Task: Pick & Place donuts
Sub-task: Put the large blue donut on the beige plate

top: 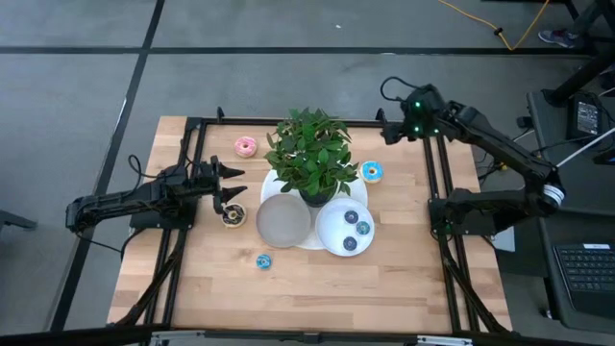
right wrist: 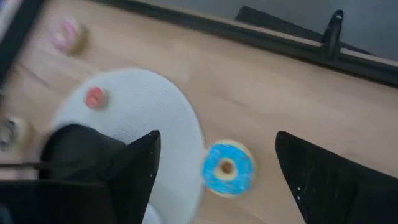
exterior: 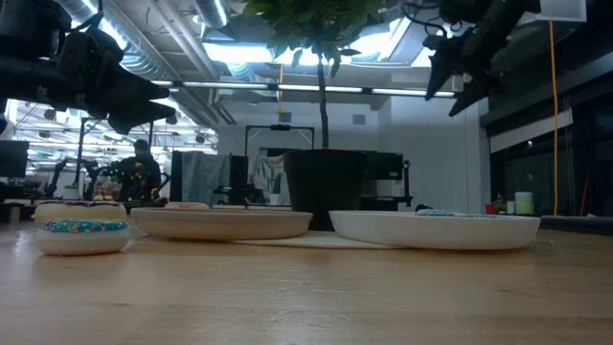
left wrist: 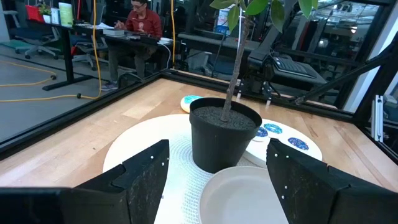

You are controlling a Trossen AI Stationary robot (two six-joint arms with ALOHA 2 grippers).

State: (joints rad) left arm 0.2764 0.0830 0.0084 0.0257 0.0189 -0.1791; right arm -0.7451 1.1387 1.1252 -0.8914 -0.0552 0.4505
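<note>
Several toy donuts lie on the table. A pink donut (top: 245, 146) sits far-left of the potted plant (top: 309, 159). The larger light-blue donut (top: 371, 171) (right wrist: 227, 169) lies to the plant's right. A brown one (top: 233, 216) lies beside the grey plate (top: 282, 221). A mini blue one (top: 263, 260) (exterior: 81, 235) lies nearer the front. Mini blue donuts (top: 351, 217) (left wrist: 297, 144) rest in the white plate (top: 332, 235). My left gripper (top: 233, 183) (left wrist: 217, 146) hovers open, left of the pot. My right gripper (top: 386, 130) (right wrist: 217, 135) hangs open above the light-blue donut.
The plant's black pot (left wrist: 224, 134) stands on a round white mat (right wrist: 146, 106), where a small red-pink donut (right wrist: 94, 98) also lies. Both plates rest on the mat's near side. Black frame rails (top: 187, 173) run along the table's left and right sides. A person sits beyond the table (left wrist: 142, 25).
</note>
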